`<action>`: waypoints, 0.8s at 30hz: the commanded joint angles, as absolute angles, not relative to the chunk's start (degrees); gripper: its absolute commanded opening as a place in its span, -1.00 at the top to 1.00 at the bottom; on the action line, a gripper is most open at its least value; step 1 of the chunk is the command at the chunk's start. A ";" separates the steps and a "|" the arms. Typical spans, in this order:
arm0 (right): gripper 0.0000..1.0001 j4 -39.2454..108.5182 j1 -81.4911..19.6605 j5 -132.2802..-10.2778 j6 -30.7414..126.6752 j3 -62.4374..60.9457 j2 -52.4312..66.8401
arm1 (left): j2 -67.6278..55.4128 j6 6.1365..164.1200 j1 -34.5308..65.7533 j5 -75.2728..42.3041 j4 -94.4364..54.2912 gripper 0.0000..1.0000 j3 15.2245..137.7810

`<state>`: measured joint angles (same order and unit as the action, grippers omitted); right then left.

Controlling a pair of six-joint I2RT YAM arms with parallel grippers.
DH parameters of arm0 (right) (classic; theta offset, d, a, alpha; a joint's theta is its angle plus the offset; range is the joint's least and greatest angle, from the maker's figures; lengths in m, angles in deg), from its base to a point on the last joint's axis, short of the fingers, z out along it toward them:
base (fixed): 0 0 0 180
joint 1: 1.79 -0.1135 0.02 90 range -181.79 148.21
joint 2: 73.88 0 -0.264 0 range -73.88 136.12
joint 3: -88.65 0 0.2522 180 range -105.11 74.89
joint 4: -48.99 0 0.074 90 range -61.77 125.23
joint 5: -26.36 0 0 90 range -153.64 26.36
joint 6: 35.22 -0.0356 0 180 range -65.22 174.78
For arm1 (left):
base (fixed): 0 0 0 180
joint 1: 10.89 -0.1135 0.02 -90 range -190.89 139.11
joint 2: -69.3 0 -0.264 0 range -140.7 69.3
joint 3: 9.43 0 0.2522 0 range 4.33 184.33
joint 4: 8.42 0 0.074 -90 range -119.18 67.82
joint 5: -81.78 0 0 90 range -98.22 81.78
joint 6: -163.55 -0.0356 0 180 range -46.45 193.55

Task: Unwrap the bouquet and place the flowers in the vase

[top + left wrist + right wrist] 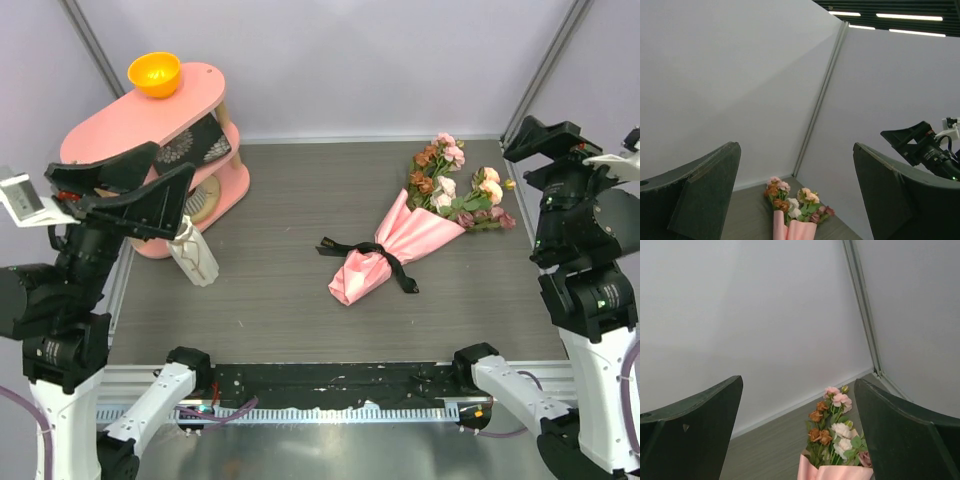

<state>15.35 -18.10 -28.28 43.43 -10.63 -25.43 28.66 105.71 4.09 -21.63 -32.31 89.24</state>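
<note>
Jaws of the left gripper (172, 165) and the right gripper (522, 163) are being held spread wide, with nothing being pinched, both raised above the table (290, 300). The bouquet (400, 245) is being seen lying right of centre on the table, its wrap tied with the black ribbon (388, 258) and the flowers (455, 185) pointing toward the far right corner. The vase (197, 258) is being partly hidden under the left gripper, just beside the pink shelf (150, 110).
</note>
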 commanded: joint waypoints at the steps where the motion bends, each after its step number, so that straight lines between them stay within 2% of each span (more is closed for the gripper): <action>1: -0.99 11.77 -17.87 -32.33 36.07 -10.02 -20.89 | 24.40 107.82 3.79 -28.42 -35.78 -0.99 92.91; 5: -1.00 10.45 -18.13 -43.91 27.56 -2.40 -15.62 | 20.08 111.42 3.79 -38.97 -35.20 -0.99 88.64; 9: -0.99 11.94 -21.80 -47.90 22.53 6.93 -12.98 | 16.76 118.44 3.79 -44.42 -27.91 -1.00 80.46; 14: -0.99 15.10 -29.55 -49.32 22.61 20.44 -11.30 | 10.77 122.69 7.46 -50.14 -27.19 -0.80 72.74; 18: -0.99 18.26 -33.16 -47.47 22.52 27.77 -11.12 | 8.84 115.40 20.62 -40.95 -29.02 -0.82 67.36; 21: -0.99 19.15 -34.04 -48.79 22.53 29.62 -10.51 | 5.32 110.65 25.57 -34.51 -33.40 -0.80 66.91; 24: -0.96 15.73 -33.96 -42.13 20.77 30.50 -9.72 | 1.02 109.32 28.65 -31.78 -34.92 -0.69 66.13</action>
